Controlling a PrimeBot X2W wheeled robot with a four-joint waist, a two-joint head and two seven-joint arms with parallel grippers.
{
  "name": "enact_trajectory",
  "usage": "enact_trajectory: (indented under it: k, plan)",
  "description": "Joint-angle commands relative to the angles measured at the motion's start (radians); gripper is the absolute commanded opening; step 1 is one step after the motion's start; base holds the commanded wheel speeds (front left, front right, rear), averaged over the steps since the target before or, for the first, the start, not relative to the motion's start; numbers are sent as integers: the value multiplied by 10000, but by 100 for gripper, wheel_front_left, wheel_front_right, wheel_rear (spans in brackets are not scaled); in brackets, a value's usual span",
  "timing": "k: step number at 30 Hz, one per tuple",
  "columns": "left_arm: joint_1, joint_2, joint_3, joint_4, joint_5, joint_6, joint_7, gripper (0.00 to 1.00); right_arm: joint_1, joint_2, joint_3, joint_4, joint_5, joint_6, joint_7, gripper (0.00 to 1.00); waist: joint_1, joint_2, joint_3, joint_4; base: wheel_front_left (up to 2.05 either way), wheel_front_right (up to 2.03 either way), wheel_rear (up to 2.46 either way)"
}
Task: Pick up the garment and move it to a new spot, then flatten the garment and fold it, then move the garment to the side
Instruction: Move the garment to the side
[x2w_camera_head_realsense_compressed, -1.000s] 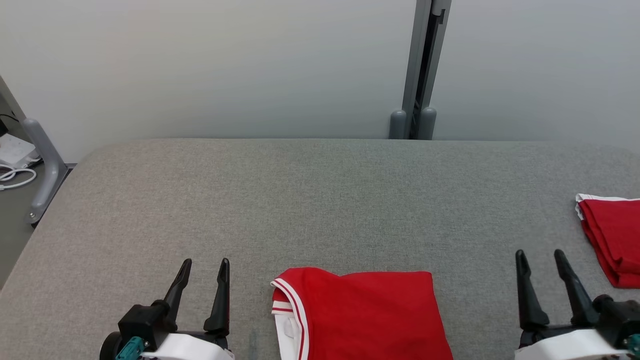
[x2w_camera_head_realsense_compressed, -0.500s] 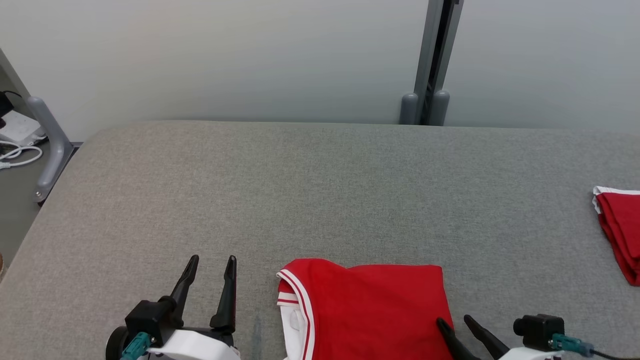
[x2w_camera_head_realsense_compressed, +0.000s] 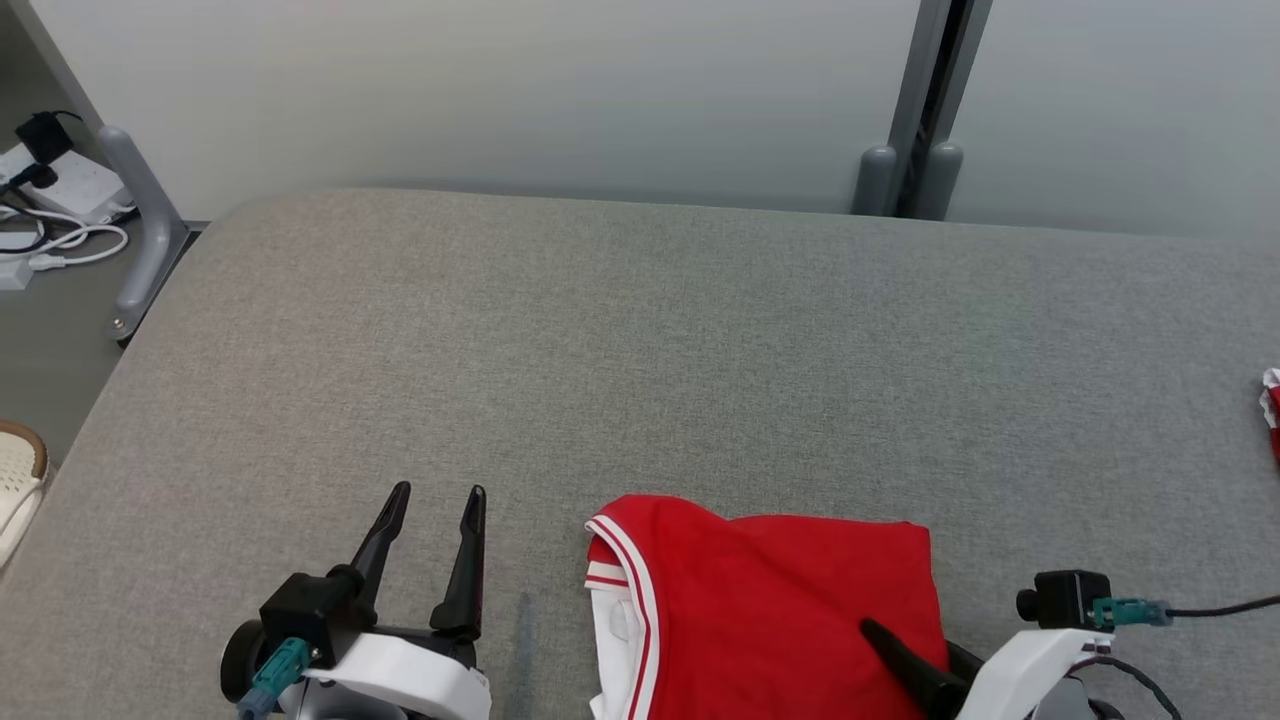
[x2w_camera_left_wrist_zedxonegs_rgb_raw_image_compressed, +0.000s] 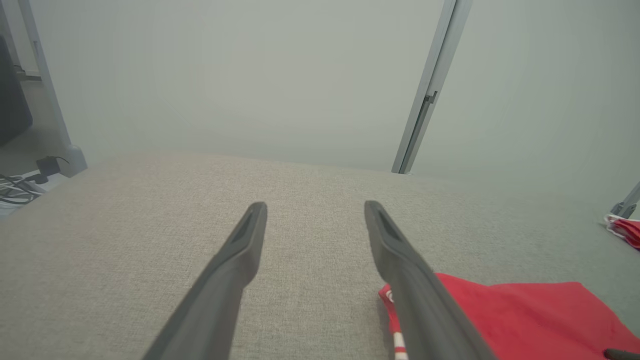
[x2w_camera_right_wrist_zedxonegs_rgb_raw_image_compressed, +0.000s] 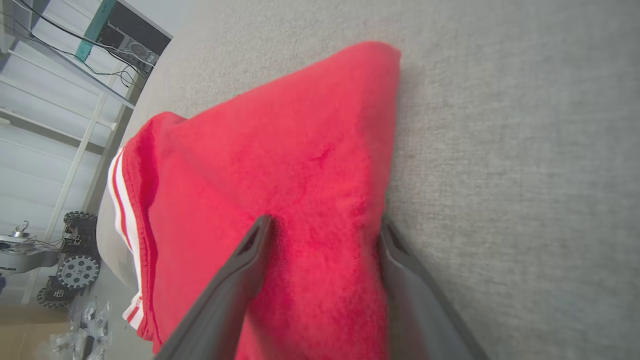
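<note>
A red cloth lies far right of the garment, whose collar points left; left claw gapes empty, right claw, spread, straddles its edge.

place: robotics lab | cues: wheeled robot base, racked computer, floor power strip

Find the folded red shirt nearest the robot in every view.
Head view: shirt at the bottom, right of centre.
Left wrist view: shirt in the lower right corner.
Right wrist view: shirt across the middle.
Shared landmark: its white-striped edge.
</note>
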Motion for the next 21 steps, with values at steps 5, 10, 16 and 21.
enact_trajectory:
  k: [5, 10, 16, 21]
  plan:
    - [-242, 45, 18, 34, 80, -73, -39, 100, -387, -31, 512, 143, 649, -3, 328, 100, 0, 0, 158, 162, 0, 0, 0]
    - [-304, 43, 12, 39, 114, -79, -39, 100, -717, -72, 1129, 335, 849, -3, 237, 0, 0, 0, 207, 217, 0, 0, 0]
    - [-251, 37, -61, 27, 184, -46, -40, 100, -1182, -362, 1829, 330, 794, -1, -579, 0, 0, 0, 49, 25, 0, 0, 0]
    - [-155, 38, -144, -61, 222, -88, -40, 100, -1554, -1012, 2734, 253, 531, -3, -869, 0, 0, 0, -130, -440, 0, 0, 0]
